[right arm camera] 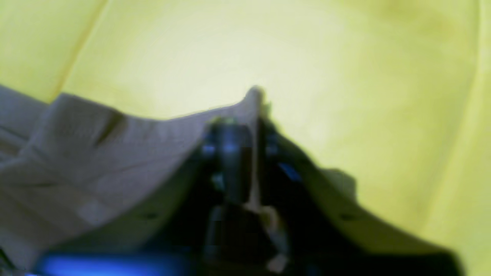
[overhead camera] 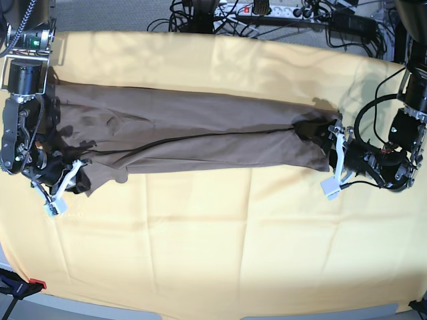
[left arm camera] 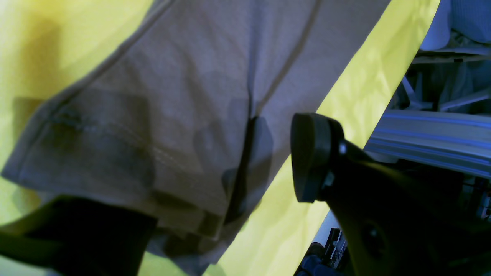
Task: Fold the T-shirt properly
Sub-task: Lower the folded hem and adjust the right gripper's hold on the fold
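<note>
Two tools at work, one at each end of the T-shirt (overhead camera: 193, 133). Right tool (right arm camera: 255, 115), at 9 o'clock in the base view, clamped tight on a raised fold of the taupe fabric, the cloth pinched up into a small peak between the dark fingers (right arm camera: 230, 153); blurred in the right wrist view, yet the grip plain enough. Left tool (overhead camera: 335, 160), at 3 o'clock in the base view, spread wide, holding nothing; one dark pad (left arm camera: 308, 157) over the yellow cloth (left arm camera: 353, 96) just beside the shirt's edge, the other finger (left arm camera: 88, 234) low at 7 o'clock of the left wrist view, in front of the hem. Between the two tools, the T-shirt folded into a long narrow band, stretched from 9 o'clock to 3 o'clock across the upper half of the bench, a dark fold line along its length. Beneath it all, the yellow cloth spread over the bench. Beyond the cloth at 12 o'clock, tangled cables (overhead camera: 280, 13) on the floor.
</note>
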Tool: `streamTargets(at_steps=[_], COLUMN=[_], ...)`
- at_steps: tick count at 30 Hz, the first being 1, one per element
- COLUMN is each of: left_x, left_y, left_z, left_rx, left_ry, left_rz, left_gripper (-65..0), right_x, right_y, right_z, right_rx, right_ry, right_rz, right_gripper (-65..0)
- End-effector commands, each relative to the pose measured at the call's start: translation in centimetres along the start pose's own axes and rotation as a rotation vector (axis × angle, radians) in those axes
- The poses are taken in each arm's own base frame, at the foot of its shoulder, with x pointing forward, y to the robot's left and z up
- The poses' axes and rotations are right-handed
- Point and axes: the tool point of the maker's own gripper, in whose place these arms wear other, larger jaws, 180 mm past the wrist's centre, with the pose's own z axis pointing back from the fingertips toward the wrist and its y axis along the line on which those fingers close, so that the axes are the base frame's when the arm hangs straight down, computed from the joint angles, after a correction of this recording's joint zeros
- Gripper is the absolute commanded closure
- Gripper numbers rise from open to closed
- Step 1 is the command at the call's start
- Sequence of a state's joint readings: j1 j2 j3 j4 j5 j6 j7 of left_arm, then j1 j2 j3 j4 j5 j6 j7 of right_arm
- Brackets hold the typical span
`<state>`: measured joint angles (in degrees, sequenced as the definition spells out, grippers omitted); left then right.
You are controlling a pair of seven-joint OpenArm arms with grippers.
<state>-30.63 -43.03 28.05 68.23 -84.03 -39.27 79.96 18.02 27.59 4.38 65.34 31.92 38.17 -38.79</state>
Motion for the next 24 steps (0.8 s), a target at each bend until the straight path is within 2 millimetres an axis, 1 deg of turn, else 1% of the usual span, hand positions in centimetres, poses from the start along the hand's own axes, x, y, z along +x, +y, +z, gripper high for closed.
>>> streamTargets(at_steps=[1, 4, 6, 8, 11, 14, 18, 24], left_x=[1.2, 1.2, 1.2, 1.2, 1.2, 1.2, 1.2, 1.2], left_y=[0.1, 0.1, 0.1, 0.1, 0.1, 0.2, 0.1, 0.1], left_z=[1.4, 1.5, 1.5, 1.5, 1.5, 1.5, 1.5, 1.5], left_rx=[0.020, 0.020, 0.020, 0.020, 0.020, 0.021, 0.020, 0.020], left_ry=[-0.032, -0.031, -0.031, -0.031, -0.031, -0.032, -0.032, -0.032], left_rz=[-0.020, -0.021, -0.021, -0.021, -0.021, -0.021, -0.025, -0.025], left_gripper=[-39.4, -39.4, -39.4, -39.4, -39.4, -39.4, -39.4, -39.4], right_x=[3.4, 4.7, 5.0, 4.8, 4.5, 3.4, 1.2, -2.7], right_y=[-1.1, -0.9, -0.7, 0.1, 1.3, 2.5, 4.1, 5.0], right_z=[1.0, 1.2, 1.3, 1.4, 2.1, 3.4, 5.2, 7.0], right_rx=[-0.018, 0.000, 0.008, 0.039, 0.056, 0.058, 0.066, 0.080], right_ry=[-0.089, -0.112, -0.120, -0.112, -0.115, -0.102, -0.061, 0.035], right_rz=[0.023, 0.047, 0.043, 0.026, 0.056, 0.120, 0.204, 0.262], right_gripper=[0.0, 0.0, 0.0, 0.0, 0.0, 0.0, 0.0, 0.0])
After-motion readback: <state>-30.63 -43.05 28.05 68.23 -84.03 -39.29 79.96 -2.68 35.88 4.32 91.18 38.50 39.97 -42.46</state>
